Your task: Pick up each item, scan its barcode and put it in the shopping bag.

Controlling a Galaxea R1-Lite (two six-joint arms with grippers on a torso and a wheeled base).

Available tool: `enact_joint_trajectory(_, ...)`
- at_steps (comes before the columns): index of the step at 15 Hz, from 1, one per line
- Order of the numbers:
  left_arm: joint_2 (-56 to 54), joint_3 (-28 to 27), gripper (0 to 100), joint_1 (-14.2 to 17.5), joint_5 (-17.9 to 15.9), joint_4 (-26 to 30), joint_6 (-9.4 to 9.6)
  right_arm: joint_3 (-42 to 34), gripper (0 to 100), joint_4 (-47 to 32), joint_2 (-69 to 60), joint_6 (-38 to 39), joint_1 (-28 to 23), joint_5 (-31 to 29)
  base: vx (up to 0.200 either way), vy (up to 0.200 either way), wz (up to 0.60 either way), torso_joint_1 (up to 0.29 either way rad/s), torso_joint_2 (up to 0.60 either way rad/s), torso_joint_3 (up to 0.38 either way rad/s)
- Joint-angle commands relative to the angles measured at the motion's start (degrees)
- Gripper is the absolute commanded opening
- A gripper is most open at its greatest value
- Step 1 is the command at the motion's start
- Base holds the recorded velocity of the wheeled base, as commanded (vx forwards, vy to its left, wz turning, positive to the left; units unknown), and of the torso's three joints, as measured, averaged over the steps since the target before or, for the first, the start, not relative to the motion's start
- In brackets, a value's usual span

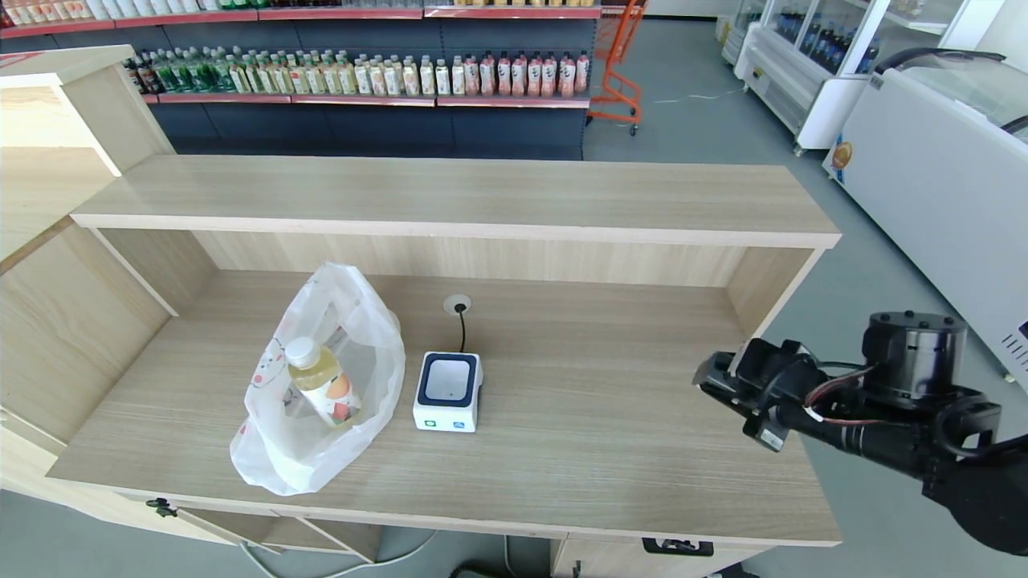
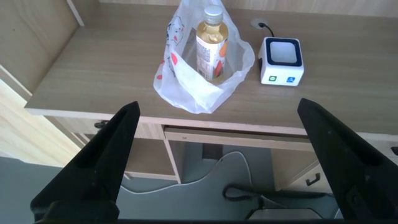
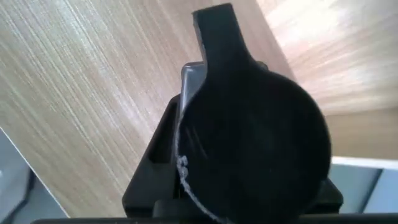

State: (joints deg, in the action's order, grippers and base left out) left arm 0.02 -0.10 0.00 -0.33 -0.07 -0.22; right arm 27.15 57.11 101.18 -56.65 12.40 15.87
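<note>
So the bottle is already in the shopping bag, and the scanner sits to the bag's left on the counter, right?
Not quite. The bottle is in the shopping bag, but the scanner sits to the bag's right on the counter, as the head view shows.

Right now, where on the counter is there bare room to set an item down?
Widest bare patch: counter from the scanner to the right side wall, with the right gripper at that end. A narrower strip runs between the shopping bag and the left wall. Crowded: bag and scanner stand close together.
</note>
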Motion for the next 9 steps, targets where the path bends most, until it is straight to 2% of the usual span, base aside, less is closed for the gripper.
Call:
enact_joint_trajectory(1, 0.0, 0.0, 100, 0.0, 0.0, 0.0, -0.04, -1.7, 0, -0.1, -6.8, -21.1, -0.8, 14.5, 0.0, 0.0, 0.0, 0.0, 0.0, 0.0)
enact_joint_trajectory(2, 0.0, 0.0, 100, 0.0, 0.0, 0.0, -0.04, -1.7, 0, -1.0, -6.5, -35.6, -0.4, 21.2, 0.0, 0.0, 0.0, 0.0, 0.0, 0.0)
enact_joint_trajectory(3, 0.0, 0.0, 100, 0.0, 0.0, 0.0, -0.04, -1.6, 0, -1.6, -6.4, -41.1, 0.2, 23.9, 0.0, 0.0, 0.0, 0.0, 0.0, 0.0)
enact_joint_trajectory(4, 0.0, 0.0, 100, 0.0, 0.0, 0.0, -0.04, -1.7, 0, -5.8, -6.4, -60.9, 2.6, 31.6, 0.0, 0.0, 0.0, 0.0, 0.0, 0.0)
enact_joint_trajectory(6, 0.0, 0.0, 100, 0.0, 0.0, 0.0, -0.04, -1.5, 0, -19.9, -6.7, -83.4, 7.0, 33.3, 0.0, 0.0, 0.0, 0.0, 0.0, 0.0)
enact_joint_trajectory(7, 0.0, 0.0, 100, 0.0, 0.0, 0.0, -0.04, -1.3, 0, -25.9, -6.8, -88.5, 8.8, 33.3, 0.0, 0.0, 0.0, 0.0, 0.0, 0.0)
enact_joint_trajectory(8, 0.0, 0.0, 100, 0.0, 0.0, 0.0, -0.04, -1.2, 0, -28.5, -6.8, -90.8, 10.7, 33.4, 0.0, 0.0, 0.0, 0.0, 0.0, 0.0)
enact_joint_trajectory(9, 0.0, 0.0, 100, 0.0, 0.0, 0.0, -0.04, -1.2, 0, -29.1, -7.0, -92.9, 14.9, 33.8, 0.0, 0.0, 0.0, 0.0, 0.0, 0.0)
